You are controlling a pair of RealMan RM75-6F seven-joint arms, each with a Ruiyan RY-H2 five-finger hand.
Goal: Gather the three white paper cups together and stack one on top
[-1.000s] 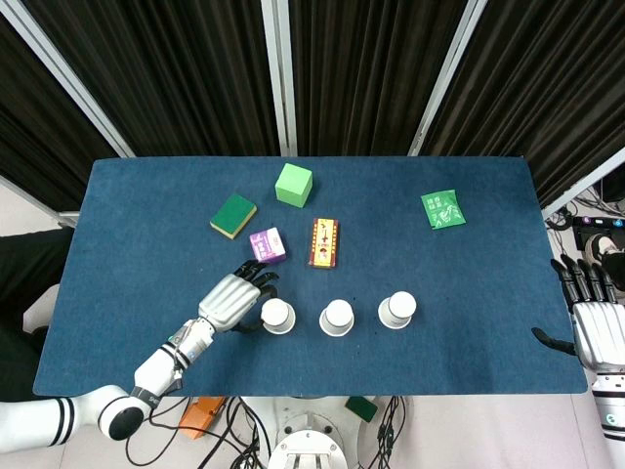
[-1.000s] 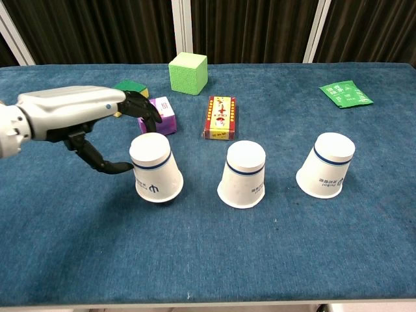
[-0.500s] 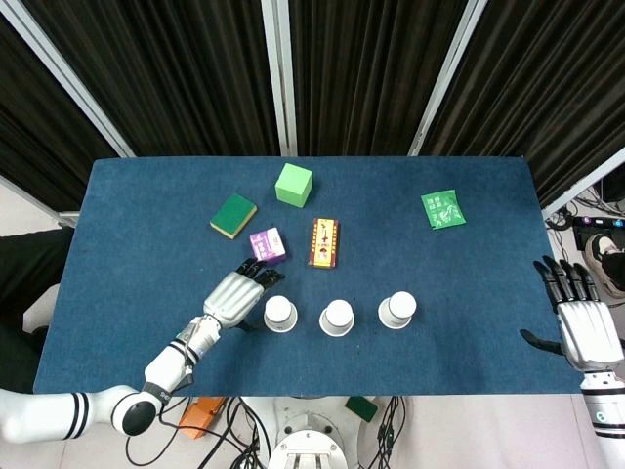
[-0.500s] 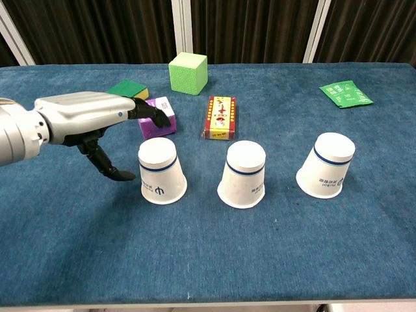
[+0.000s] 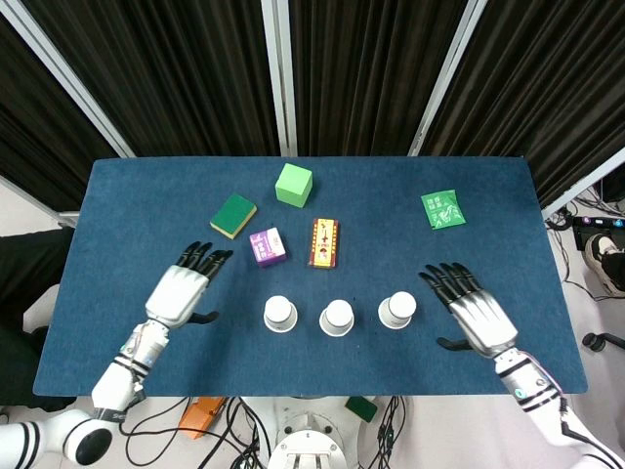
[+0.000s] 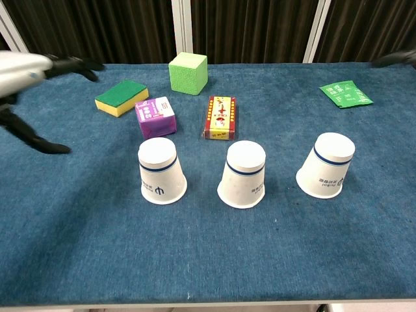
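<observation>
Three white paper cups stand upside down in a row in the table's front half: the left cup, the middle cup and the right cup. They stand apart, none stacked. My left hand hovers open to the left of the row, well apart from the left cup. To the right of the right cup my right hand is open with its fingers spread, holding nothing. In the chest view only its fingertips show at the right edge.
Behind the cups lie a purple box, a red and yellow packet, a green and yellow sponge, a light green cube and a green sachet. The blue table stretches well out in front of the cups.
My left hand has drawn back leftward from the left cup, which stays where it was pushed, nearer the middle one. My right hand has come in from the right edge toward the right cup.
</observation>
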